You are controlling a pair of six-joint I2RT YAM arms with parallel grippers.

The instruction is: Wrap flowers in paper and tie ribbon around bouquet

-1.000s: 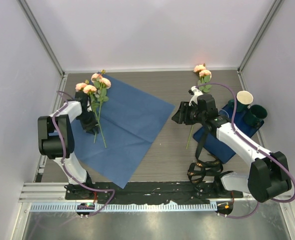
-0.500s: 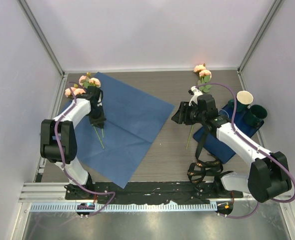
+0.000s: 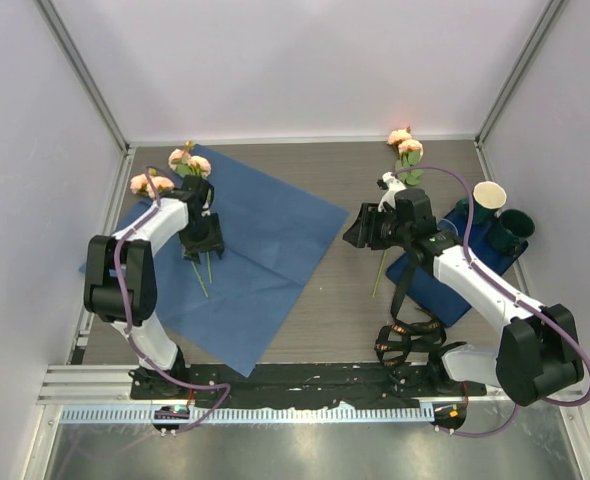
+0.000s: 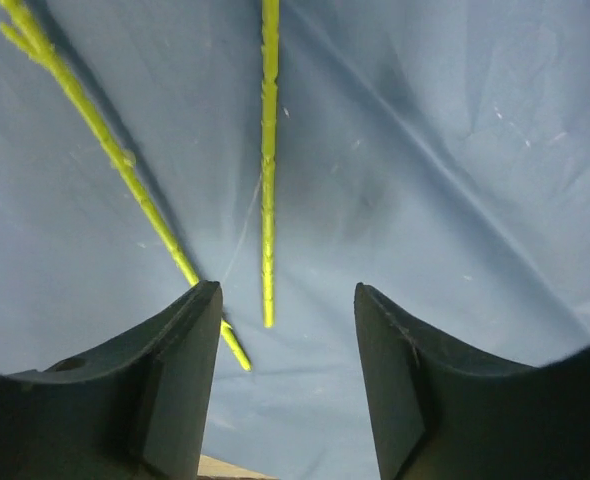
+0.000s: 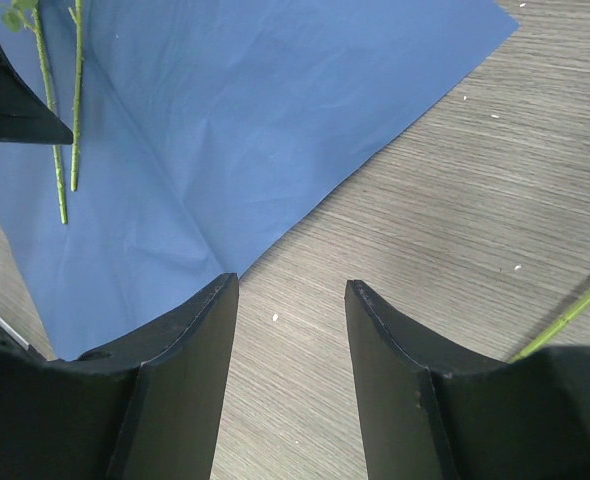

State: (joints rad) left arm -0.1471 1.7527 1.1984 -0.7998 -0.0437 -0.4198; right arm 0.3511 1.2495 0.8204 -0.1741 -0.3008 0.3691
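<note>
The paper (image 3: pixel 270 235) lies flat, dark blue face up, on the left half of the table. Two of the flowers (image 3: pixel 189 161) lie on its left part, pink blooms at the far corner and stems (image 4: pixel 267 180) running toward me. My left gripper (image 3: pixel 203 242) hovers open just over the stem ends, holding nothing; one stem end (image 4: pixel 227 345) lies beside the left finger. A third rose (image 3: pixel 406 146) lies on bare table at the right. My right gripper (image 3: pixel 360 228) is open above the wood next to the paper's edge (image 5: pixel 225 120). The black ribbon (image 3: pixel 407 338) lies coiled near the right arm's base.
A dark navy mat (image 3: pixel 443 290) lies under the right arm. A cream-rimmed cup (image 3: pixel 488 196) and a dark green cup (image 3: pixel 515 228) stand at the right wall. Frame posts and walls enclose the table on three sides.
The left gripper carried the two flowers a little while shut on their stems, then opened and let them go. The right arm has not moved.
</note>
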